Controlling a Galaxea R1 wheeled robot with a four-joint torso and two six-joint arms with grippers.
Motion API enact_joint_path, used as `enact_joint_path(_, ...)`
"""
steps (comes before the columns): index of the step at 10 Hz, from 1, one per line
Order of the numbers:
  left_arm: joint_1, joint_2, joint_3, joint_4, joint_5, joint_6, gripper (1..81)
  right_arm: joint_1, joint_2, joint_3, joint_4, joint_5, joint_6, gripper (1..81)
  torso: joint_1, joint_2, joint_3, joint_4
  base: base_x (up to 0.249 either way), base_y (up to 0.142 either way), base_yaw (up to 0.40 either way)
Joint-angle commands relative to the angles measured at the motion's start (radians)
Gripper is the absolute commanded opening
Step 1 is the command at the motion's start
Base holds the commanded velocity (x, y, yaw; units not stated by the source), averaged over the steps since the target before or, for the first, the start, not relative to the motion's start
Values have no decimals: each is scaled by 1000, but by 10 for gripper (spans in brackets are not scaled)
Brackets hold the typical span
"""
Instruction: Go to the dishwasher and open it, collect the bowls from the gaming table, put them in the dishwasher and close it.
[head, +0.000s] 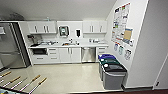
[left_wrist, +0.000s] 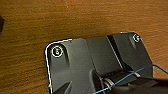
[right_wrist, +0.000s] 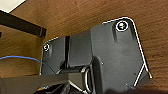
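The dishwasher (head: 88, 54) is built in under the white counter at the far wall, right of centre in the head view. Its brushed steel front is shut, with a bar handle across the top. It stands a few metres ahead across the pale floor. The bowls are out of view, and the gaming table is only partly in view. Both wrist views look down past the robot's dark plate onto a brown wood-grain surface (left_wrist: 75, 20).
Grey bins (head: 113, 73) with blue and green lids line the right wall near the dishwasher. A steel fridge (head: 10, 47) stands at the left. Rods with wooden handles (head: 32, 81) of a table-football table poke in at the lower left. A dark bar (right_wrist: 22, 25) crosses the right wrist view.
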Motion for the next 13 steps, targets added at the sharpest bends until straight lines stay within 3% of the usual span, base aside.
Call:
enact_joint_path(1,-63,-22,6,-8,47,-2,811,48,-20,10,6,-43,0,811,0,0,0,0,193,0,0)
enact_joint_path(13,-59,-23,3,-8,45,0,811,46,-14,7,6,-42,4,811,0,0,0,0,193,0,0)
